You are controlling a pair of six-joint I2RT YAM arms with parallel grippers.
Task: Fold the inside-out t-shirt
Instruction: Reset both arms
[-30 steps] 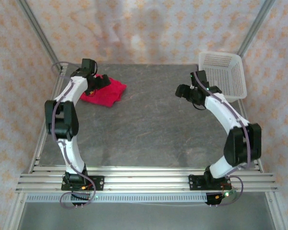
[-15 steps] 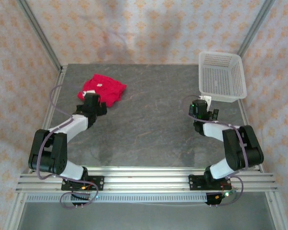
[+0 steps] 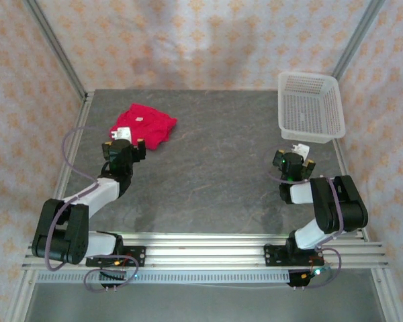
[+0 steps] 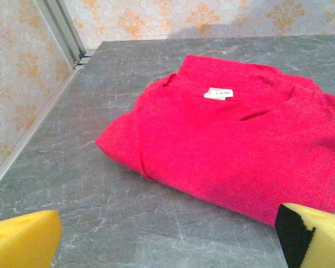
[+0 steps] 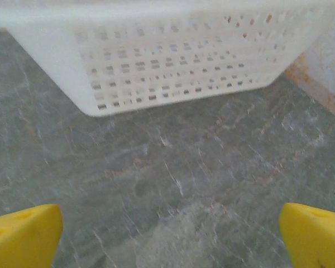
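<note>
Left pincer [image 4: 167,245] spread, empty; crimson-red fabric t-shirt [image 4: 234,145] lies folded just ahead on grey table [image 3: 215,168]. Right pincer [image 5: 170,237] spread, empty; white plastic mesh basket [image 5: 173,61] ahead.

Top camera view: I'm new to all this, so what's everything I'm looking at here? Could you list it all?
t-shirt: one, crimson red with a small white tag, folded, far left of the table.
basket: one, white plastic mesh, far right corner.
table: one, grey marbled top.
walls: cream with an orange pattern, around the table.
rails: silver metal, along the near edge.
arms: two, white and black, bolted to the rails.
left gripper: one, yellow pads, open, just short of the t-shirt.
right gripper: one, yellow pads, open, in front of the basket.
</note>
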